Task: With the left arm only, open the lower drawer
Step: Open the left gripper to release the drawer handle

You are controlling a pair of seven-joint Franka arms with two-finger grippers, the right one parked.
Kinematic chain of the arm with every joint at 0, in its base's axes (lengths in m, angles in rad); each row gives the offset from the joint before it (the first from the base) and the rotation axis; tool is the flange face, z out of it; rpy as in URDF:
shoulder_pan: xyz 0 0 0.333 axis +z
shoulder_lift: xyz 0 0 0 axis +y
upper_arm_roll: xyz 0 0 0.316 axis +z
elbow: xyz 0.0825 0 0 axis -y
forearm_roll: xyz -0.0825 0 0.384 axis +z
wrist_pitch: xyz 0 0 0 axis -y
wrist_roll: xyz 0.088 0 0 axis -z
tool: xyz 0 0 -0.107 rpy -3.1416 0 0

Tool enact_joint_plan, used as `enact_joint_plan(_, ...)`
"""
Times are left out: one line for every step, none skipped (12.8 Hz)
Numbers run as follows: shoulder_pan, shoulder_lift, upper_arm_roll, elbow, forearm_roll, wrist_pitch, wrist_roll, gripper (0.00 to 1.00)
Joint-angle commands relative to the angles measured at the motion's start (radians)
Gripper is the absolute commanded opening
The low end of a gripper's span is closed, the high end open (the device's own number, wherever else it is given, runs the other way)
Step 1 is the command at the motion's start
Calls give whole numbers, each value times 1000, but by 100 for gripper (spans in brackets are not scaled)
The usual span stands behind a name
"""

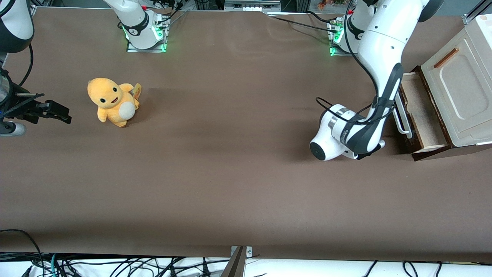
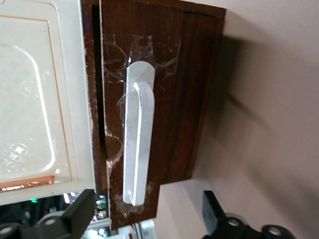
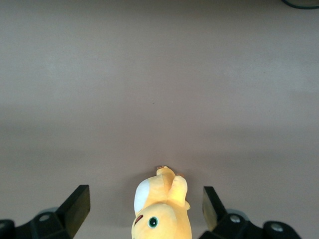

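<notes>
In the front view the left arm [image 1: 380,54] bends down over the tabletop [image 1: 230,173] in front of the lower drawer [image 1: 421,109], which stands partly pulled out with its pale inside showing below the cream panel [image 1: 459,82]; the pincer itself is hidden under the wrist, just beside the white loop handle [image 1: 401,119], and a yellow plush toy [image 1: 112,100] sits well apart toward the parked arm's end. In the left wrist view the pincer [image 2: 147,219] is spread apart, its two black fingers [image 2: 79,211] standing either side of the handle's end without touching it, the dark brown drawer front straight ahead of it.
</notes>
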Motion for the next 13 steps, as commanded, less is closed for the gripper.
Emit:
enact_joint_plan(9,-7,-5,99,-82,-16,70,100)
enact_joint_plan(12,-7,-5,129,-102,-16,109,100)
enact_joint_plan(12,-7,-5,157,-122,-18,141,100)
enact_joint_plan(13,-7,-3,183,-131,-19,167,100)
enact_joint_plan(19,-7,-5,206,-131,-21,193,100)
enact_joint_plan(26,-8,-5,231,-145,-23,234,100)
enact_joint_plan(29,-11,-5,260,-151,-26,276,100)
enact_joint_plan(33,-13,-6,297,-156,-42,320,100)
enact_joint_plan(42,-13,-6,339,-180,-49,365,100)
enact_joint_plan(49,-15,-5,379,-202,-52,405,100)
enact_joint_plan(55,-16,-6,406,-211,-52,446,100)
enact_joint_plan(58,-18,-8,423,-223,-50,481,100)
enact_joint_plan(73,-19,-8,452,-245,-50,514,100)
